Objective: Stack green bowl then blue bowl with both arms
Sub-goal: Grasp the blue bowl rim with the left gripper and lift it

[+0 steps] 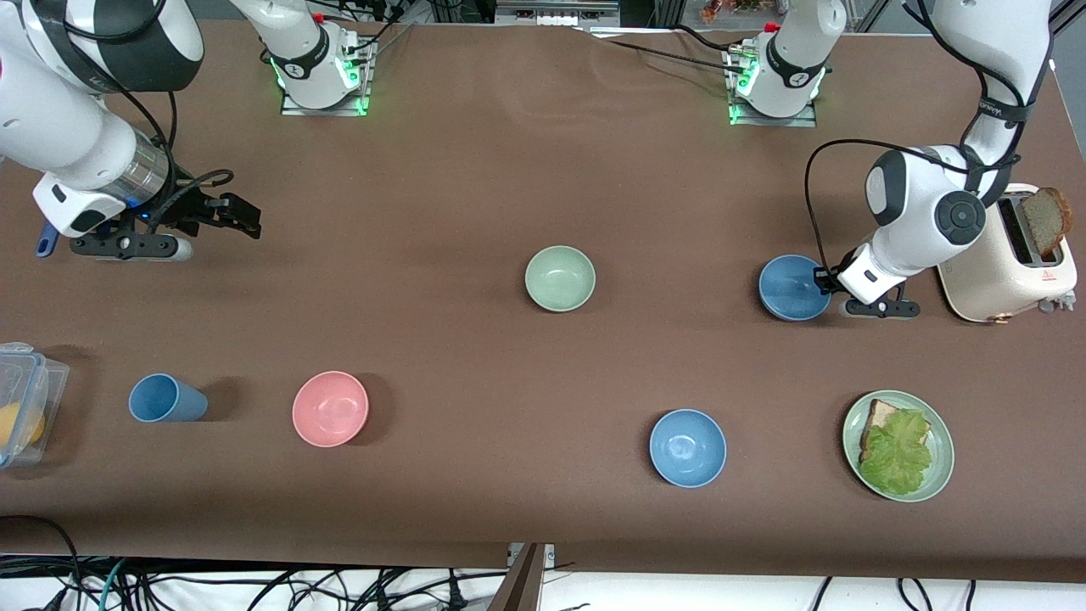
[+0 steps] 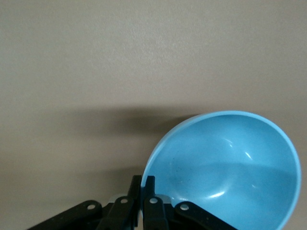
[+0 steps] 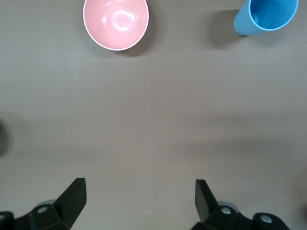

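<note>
sky-blue bowl (image 1: 687,447) loose, left gripper (image 1: 833,285) pinching blue bowl (image 1: 792,288)

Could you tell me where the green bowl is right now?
In the front view, the green bowl sits on the table near its middle, apart from the blue bowl toward the left arm's end.

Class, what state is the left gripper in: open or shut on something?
Shut on the blue bowl: the left gripper pinches its rim, with the fingers pressed close together in the left wrist view.
</note>
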`<action>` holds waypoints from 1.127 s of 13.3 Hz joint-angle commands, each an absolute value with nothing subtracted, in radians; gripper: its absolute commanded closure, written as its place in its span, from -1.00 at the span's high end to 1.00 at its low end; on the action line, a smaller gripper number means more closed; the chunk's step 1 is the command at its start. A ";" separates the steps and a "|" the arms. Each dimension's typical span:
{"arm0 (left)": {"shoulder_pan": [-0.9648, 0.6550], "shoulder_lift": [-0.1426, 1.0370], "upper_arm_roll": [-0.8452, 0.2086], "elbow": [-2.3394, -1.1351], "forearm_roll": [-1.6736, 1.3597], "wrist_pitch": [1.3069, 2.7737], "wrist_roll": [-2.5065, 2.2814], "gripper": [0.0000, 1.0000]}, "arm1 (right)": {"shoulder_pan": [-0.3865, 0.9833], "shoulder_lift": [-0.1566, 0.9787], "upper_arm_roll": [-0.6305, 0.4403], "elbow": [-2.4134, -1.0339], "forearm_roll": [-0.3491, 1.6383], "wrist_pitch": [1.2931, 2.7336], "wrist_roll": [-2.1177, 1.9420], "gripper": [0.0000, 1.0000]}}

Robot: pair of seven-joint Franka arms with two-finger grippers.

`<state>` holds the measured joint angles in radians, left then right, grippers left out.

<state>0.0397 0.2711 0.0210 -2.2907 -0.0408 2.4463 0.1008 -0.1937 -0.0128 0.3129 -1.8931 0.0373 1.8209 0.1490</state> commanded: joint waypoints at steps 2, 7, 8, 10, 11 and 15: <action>0.035 0.249 0.009 -2.128 -0.119 2.180 0.104 -1.00 | -0.198 -0.032 0.314 -1.908 0.055 1.818 0.130 1.00; 0.023 0.215 -0.122 -2.037 -0.124 2.053 -0.082 -1.00 | -0.198 -0.014 0.313 -1.913 0.055 1.852 0.108 1.00; 0.023 0.213 -0.173 -2.020 -0.124 2.048 -0.142 -1.00 | -0.198 -0.015 0.311 -1.913 0.055 1.850 0.100 1.00; 0.021 0.213 -0.274 -1.988 -0.124 2.046 -0.239 -1.00 | -0.198 -0.020 0.296 -1.907 0.054 1.844 0.059 1.00; 0.009 0.219 -0.316 -1.970 -0.124 2.048 -0.288 -1.00 | -0.199 -0.020 0.290 -1.905 0.054 1.848 0.013 1.00; -0.148 0.311 -0.330 -1.864 -0.168 2.060 -0.388 -1.00 | -0.198 -0.021 0.290 -1.904 0.057 1.848 -0.012 1.00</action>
<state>-0.0854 0.2404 -0.3382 -1.9504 -0.1251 2.0761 -0.3602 -0.1936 -0.0060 0.2906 -1.8982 0.0373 1.8432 0.0187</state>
